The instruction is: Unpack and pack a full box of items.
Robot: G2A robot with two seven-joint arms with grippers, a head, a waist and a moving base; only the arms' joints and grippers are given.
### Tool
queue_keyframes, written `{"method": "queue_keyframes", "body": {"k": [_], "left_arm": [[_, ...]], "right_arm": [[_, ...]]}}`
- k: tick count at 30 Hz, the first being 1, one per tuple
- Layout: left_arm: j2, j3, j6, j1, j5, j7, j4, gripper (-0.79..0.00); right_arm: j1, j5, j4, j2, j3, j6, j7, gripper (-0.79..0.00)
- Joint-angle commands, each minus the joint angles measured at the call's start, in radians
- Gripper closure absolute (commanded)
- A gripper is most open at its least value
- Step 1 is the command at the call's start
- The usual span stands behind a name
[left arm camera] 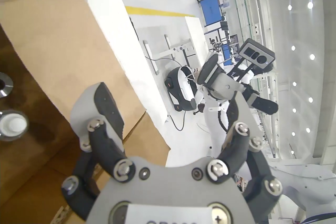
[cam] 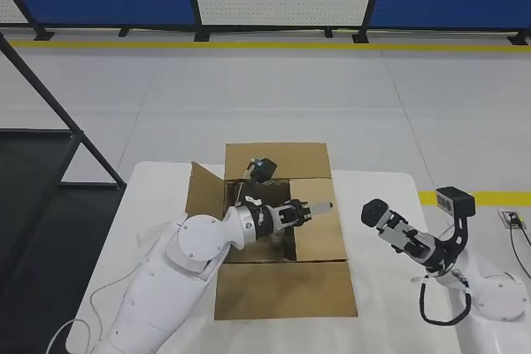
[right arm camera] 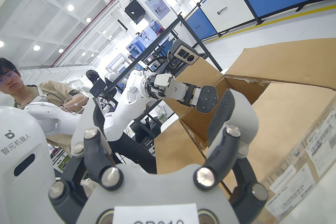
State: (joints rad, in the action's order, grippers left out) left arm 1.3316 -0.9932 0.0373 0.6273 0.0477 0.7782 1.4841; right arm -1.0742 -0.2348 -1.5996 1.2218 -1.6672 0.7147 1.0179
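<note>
An open cardboard box (cam: 319, 234) stands in the middle of the white table (cam: 389, 292), its right flap folded inward over part of the opening, the others spread outward. My left gripper (cam: 315, 209) hovers over the box's right flap, open and holding nothing (left arm camera: 176, 109). Down inside the box (left arm camera: 52, 51) I see a metal-capped item (left arm camera: 4, 84) and a white-capped item (left arm camera: 13, 125). My right gripper (cam: 373, 212) hangs above the table to the right of the box, open and empty (right arm camera: 162, 117). It faces the box's side wall (right arm camera: 288, 117) and my left gripper (right arm camera: 204, 97) beyond it.
A black metal frame (cam: 35, 142) stands off the table's far left corner. The box's front flap (cam: 283, 290) sticks out toward me above the table. A label (right arm camera: 320, 146) is stuck on the box's right side. Bare table lies right of the box.
</note>
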Motion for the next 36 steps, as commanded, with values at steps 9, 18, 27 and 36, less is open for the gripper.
{"method": "queue_keyframes", "body": {"k": [9,18,27,36], "left_arm": [[-0.021,-0.007,-0.029,0.012,0.106,0.145,-0.109,-0.785],[0.012,0.08,-0.054,-0.018,0.078,0.049,-0.218,-0.785],[0.044,0.116,-0.095,-0.054,-0.002,-0.011,-0.279,-0.785],[0.035,0.066,-0.079,-0.022,0.006,-0.057,-0.194,-0.785]], "right_arm": [[-0.03,-0.016,-0.005,-0.021,-0.023,-0.012,-0.003,-0.785],[-0.023,-0.014,-0.012,-0.037,-0.015,-0.023,-0.01,-0.785],[-0.074,-0.004,-0.061,-0.053,-0.039,-0.032,-0.042,-0.785],[-0.084,-0.005,-0.067,-0.066,-0.028,-0.029,-0.058,-0.785]]}}
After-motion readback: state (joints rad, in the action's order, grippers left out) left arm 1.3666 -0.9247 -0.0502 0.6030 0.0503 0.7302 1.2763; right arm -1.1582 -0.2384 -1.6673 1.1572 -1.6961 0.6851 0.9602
